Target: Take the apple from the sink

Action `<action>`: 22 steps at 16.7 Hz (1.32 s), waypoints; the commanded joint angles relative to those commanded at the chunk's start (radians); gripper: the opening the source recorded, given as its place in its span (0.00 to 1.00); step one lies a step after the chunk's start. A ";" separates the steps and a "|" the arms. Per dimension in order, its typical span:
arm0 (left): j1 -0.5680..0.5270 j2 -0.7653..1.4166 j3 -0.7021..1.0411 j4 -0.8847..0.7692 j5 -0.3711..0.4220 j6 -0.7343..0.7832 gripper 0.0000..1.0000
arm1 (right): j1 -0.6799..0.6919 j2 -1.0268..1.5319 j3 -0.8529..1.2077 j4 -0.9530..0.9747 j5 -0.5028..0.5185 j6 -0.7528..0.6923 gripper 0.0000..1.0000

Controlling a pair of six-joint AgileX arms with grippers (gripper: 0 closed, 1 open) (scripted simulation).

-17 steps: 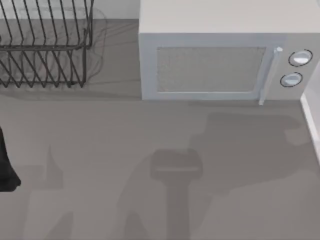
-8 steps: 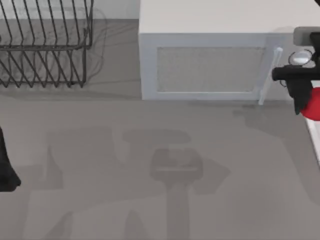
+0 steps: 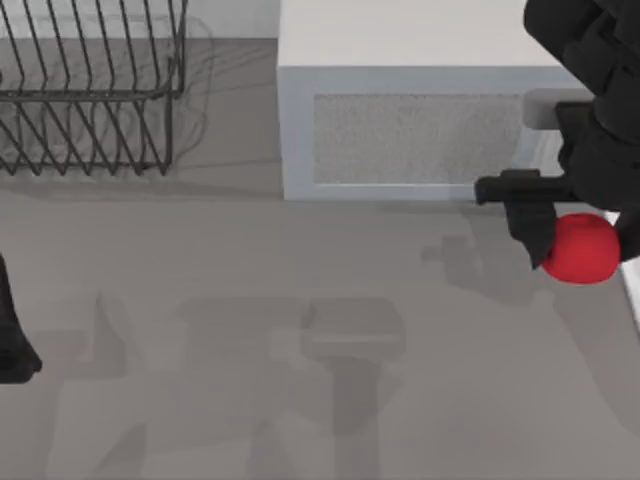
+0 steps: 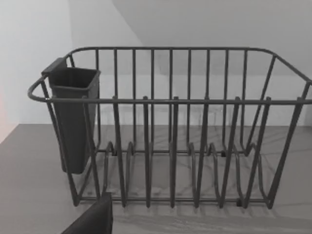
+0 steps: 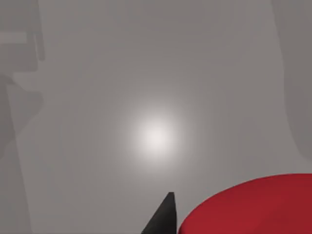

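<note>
The apple (image 3: 582, 250) is a smooth bright red ball held above the grey counter at the right of the top view, just in front of the microwave's right corner. My right gripper (image 3: 580, 238) reaches down from the upper right and is shut on the apple, with one black finger (image 3: 528, 228) on its left side. In the right wrist view the apple (image 5: 253, 207) sits beside a dark fingertip (image 5: 163, 219), with the counter far below. The sink's white rim (image 3: 632, 290) is a sliver at the right edge. My left arm (image 3: 12, 340) stays parked at the left edge.
A white microwave (image 3: 410, 120) stands at the back centre-right, partly covered by my right arm. A black wire dish rack (image 3: 90, 90) with a dark cup holder (image 4: 73, 117) stands at the back left. Grey counter (image 3: 250, 330) spreads across the front.
My right arm has come in from the right edge, carrying the apple leftward and toward the front, over the counter. The left arm has not moved.
</note>
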 joint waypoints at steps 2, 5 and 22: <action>0.000 0.000 0.000 0.000 0.000 0.000 1.00 | -0.004 0.005 0.001 0.001 -0.002 0.000 0.00; 0.000 0.000 0.000 0.000 0.000 0.000 1.00 | -0.003 0.016 -0.065 0.071 -0.002 0.001 0.00; 0.000 0.000 0.000 0.000 0.000 0.000 1.00 | 0.004 0.076 -0.354 0.429 0.000 0.006 0.38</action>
